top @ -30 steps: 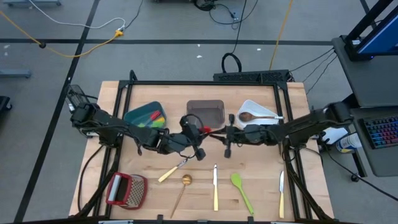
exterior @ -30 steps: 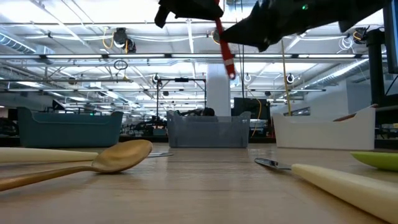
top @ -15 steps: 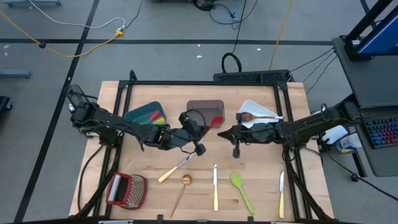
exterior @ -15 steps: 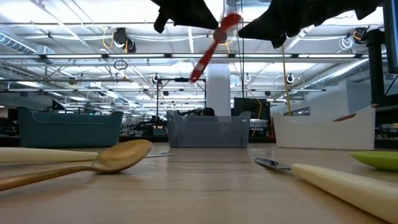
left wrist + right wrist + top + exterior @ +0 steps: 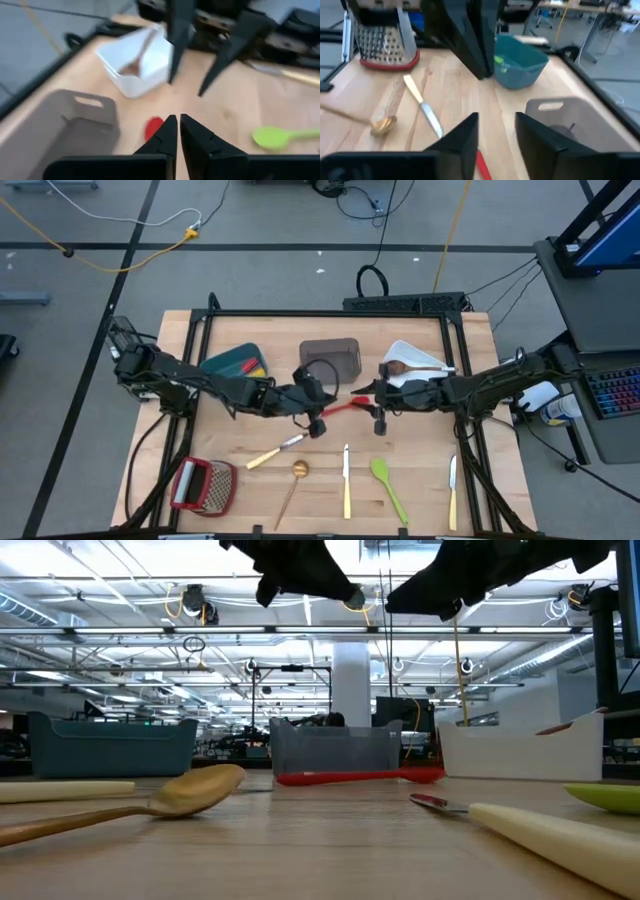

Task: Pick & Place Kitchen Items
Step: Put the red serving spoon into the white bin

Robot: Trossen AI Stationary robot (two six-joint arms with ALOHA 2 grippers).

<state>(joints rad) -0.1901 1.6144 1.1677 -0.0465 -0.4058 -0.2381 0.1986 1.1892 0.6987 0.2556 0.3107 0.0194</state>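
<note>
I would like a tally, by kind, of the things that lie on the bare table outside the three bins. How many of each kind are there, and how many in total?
cream-handled knives: 3
spatulas, one red and one green: 2
gold spoon: 1
grater: 1
Total: 7
</note>
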